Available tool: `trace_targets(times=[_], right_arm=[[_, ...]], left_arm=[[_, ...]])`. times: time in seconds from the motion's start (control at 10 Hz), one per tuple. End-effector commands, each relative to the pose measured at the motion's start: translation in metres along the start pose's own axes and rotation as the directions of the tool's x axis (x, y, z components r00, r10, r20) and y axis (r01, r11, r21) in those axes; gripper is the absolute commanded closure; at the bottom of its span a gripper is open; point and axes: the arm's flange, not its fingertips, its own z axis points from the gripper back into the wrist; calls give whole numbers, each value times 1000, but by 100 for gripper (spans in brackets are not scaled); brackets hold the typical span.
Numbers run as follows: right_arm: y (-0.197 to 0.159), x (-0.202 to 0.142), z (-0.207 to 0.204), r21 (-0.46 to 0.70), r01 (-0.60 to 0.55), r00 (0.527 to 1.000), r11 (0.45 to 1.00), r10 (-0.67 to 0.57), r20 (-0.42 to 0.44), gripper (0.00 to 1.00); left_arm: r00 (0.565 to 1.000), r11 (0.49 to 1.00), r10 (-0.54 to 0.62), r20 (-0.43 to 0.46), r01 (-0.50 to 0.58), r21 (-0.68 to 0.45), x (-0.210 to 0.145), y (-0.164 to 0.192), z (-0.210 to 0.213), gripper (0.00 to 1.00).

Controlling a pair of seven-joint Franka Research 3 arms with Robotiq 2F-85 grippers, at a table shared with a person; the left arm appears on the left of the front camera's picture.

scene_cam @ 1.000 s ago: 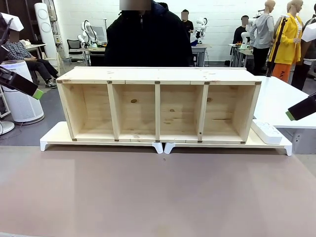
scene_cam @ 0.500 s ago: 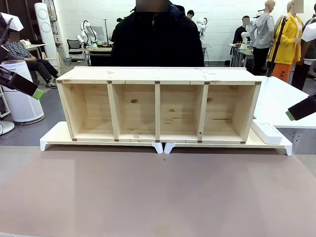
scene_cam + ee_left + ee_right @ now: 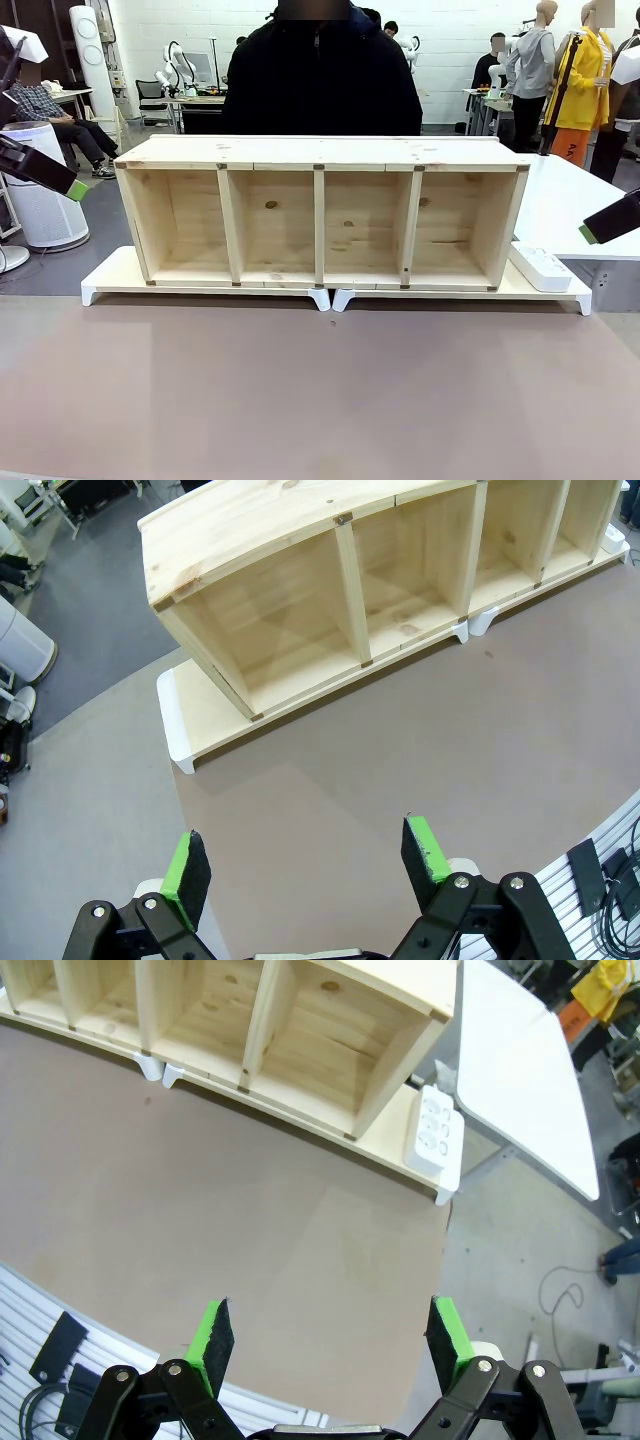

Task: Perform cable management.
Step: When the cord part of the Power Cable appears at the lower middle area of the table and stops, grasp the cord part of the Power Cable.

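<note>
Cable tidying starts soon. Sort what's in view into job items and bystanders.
Job: left gripper and right gripper, both open; white power strip, probably.
Lying about: wooden shelf, white risers under it, person behind the shelf.

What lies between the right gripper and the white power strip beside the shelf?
In the right wrist view, that stretch is bare brown tabletop: nothing lies between the open right gripper and the power strip.

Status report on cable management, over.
Left gripper open, empty. Right gripper open, empty. White power strip right of pale wooden four-bay shelf. Person stands behind shelf.
</note>
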Motion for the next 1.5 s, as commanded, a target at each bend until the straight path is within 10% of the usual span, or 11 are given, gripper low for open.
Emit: trace_targets(times=[0.0,1.4], right_arm=[[-1,0,-1,-4,-3,1000,1000,3,-2,0],[-1,0,-1,-4,-3,1000,1000,3,-2,0]], left_arm=[[1000,1000,-3,9,3,5,3,-1,-2,0],[1000,1000,-3,9,3,5,3,-1,-2,0]])
